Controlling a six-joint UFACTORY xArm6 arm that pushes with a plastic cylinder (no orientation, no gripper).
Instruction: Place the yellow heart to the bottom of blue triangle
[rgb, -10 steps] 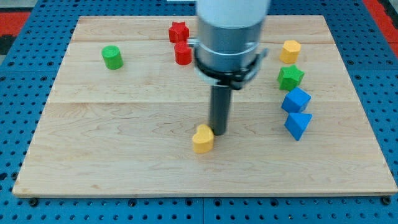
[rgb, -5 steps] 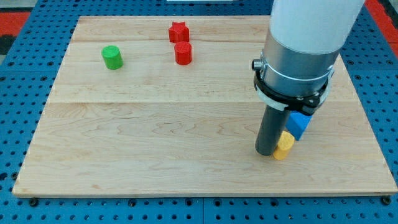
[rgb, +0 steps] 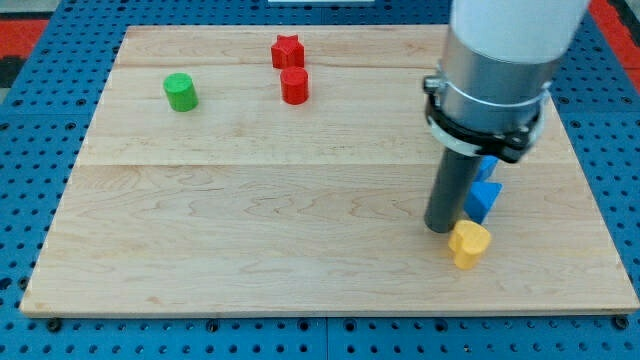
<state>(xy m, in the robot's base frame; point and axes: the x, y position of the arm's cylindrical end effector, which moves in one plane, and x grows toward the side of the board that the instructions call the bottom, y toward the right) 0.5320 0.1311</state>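
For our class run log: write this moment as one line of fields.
tip: at yellow heart's upper left | yellow heart: below blue triangle | other blocks: green cylinder, red star, red cylinder | placement: looks done

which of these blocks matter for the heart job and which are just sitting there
Part of the job:
yellow heart, at the view's bottom right
blue triangle, just above it
my tip, beside the heart's upper left

Just lying about:
green cylinder
red star
red cylinder
second blue block, mostly hidden

green cylinder (rgb: 180, 92) | red star (rgb: 287, 50) | red cylinder (rgb: 294, 86) | wooden board (rgb: 250, 220)
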